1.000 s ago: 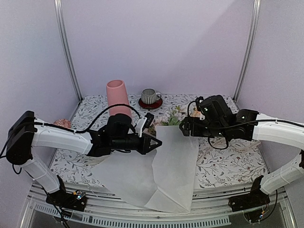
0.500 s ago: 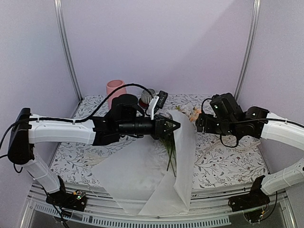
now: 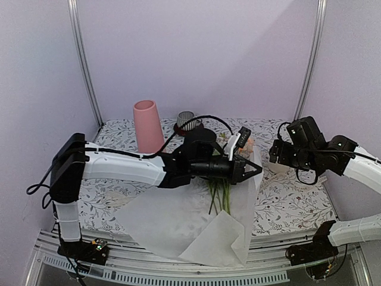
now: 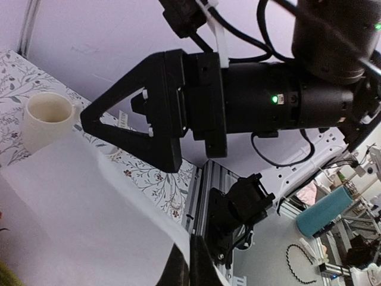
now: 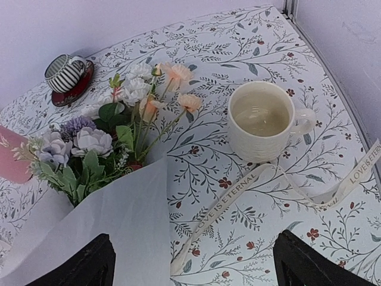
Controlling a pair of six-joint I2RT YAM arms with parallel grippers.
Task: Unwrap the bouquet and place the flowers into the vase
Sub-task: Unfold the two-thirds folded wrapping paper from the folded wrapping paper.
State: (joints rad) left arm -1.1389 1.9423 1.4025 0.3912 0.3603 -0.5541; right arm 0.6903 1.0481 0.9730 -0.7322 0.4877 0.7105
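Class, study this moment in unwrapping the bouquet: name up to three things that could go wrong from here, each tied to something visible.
1. The left tool is shut on the wrapping paper, with the flowers lying on it; pulling on it may drag them into the cream mug.
2. The loose ribbon lies below the open right tool and might snag.
3. The left arm reaches past the vase; a careless swing could topple it.
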